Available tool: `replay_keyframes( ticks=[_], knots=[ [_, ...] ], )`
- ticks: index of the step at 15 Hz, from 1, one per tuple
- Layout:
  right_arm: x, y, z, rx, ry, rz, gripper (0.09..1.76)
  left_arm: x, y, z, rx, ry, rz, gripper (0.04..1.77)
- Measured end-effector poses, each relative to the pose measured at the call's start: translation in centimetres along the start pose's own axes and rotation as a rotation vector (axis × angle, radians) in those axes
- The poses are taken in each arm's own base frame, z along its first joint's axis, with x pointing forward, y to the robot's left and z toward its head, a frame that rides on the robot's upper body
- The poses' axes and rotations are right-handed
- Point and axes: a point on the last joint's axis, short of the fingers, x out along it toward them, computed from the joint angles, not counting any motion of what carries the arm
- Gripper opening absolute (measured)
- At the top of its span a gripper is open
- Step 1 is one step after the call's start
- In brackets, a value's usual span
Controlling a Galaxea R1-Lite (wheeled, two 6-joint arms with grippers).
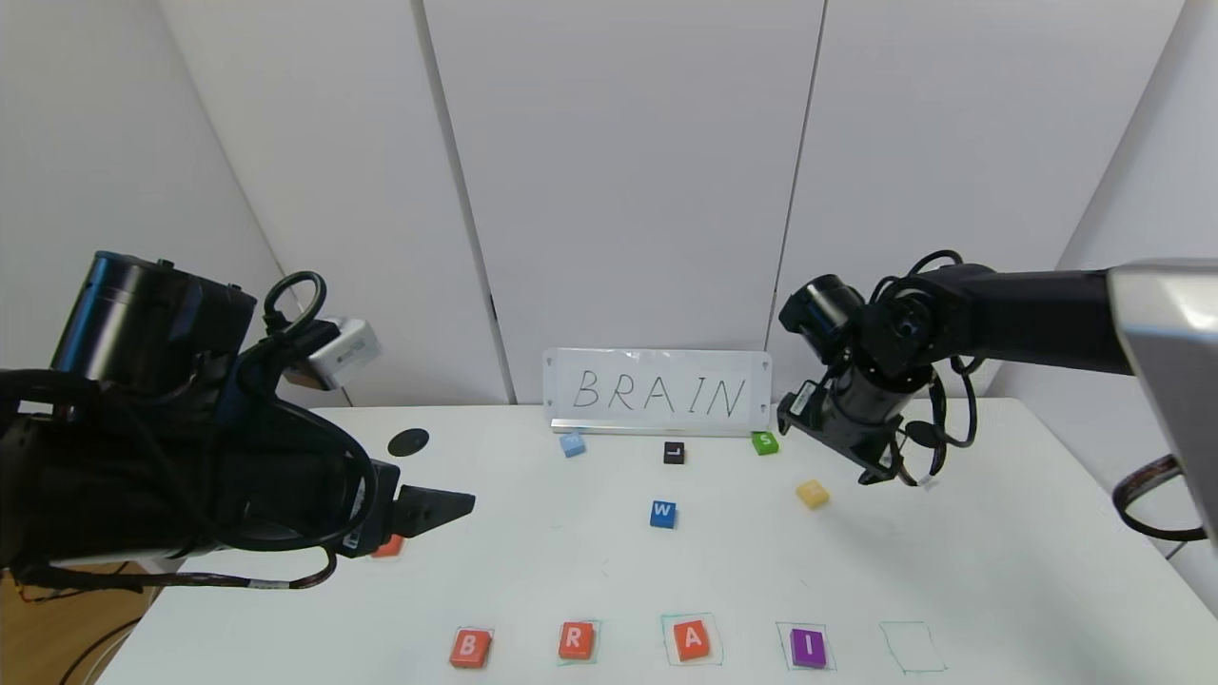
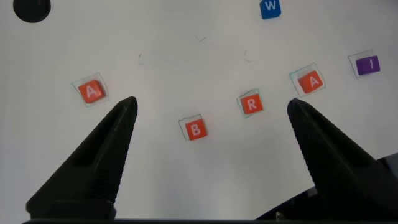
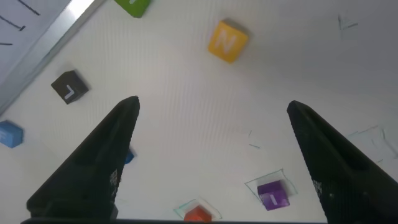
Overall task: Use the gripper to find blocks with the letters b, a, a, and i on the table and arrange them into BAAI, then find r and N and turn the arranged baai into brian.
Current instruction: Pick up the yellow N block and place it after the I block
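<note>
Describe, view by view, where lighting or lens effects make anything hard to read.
Head view: wide-angle bending at the wall panels; the N block shows no readable letter. Left wrist view: even light, B and R crisp. Right wrist view: the N is legible, open right gripper fingers dark.

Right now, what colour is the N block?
Yellow; the N block shows best in the right wrist view.

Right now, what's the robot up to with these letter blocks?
It is spelling a word in the front row of the table: B, R, A, I, with the last square empty. The right gripper hovers open near the yellow N. The left gripper hangs open above the row, by the spare A. Neither holds anything.
</note>
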Motion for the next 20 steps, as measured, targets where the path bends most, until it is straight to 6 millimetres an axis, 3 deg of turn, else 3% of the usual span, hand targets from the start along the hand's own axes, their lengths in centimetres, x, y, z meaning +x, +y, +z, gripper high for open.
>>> replay_keyframes(
  ticks=[4, 8, 14, 20],
  knots=[
    [3.8, -0.6, 0.6, 0.106, 0.036, -0.074, 1.71, 0.2, 0.0, -0.1, 0.002, 0.009, 0.000, 1.72],
    [6.2, -1.3, 0.8, 0.157, 0.050, -0.129, 1.71, 0.5, 0.0, -0.3, 0.003, 0.021, 0.001, 1.72],
    [8.4, -1.8, 0.7, 0.169, 0.056, -0.175, 1.71, -0.1, 0.0, -0.2, 0.003, 0.001, 0.000, 1.72],
    [9.0, -1.7, 0.7, 0.169, 0.050, -0.167, 1.71, 0.9, 0.0, -0.3, 0.002, 0.034, 0.002, 1.72]
  ],
)
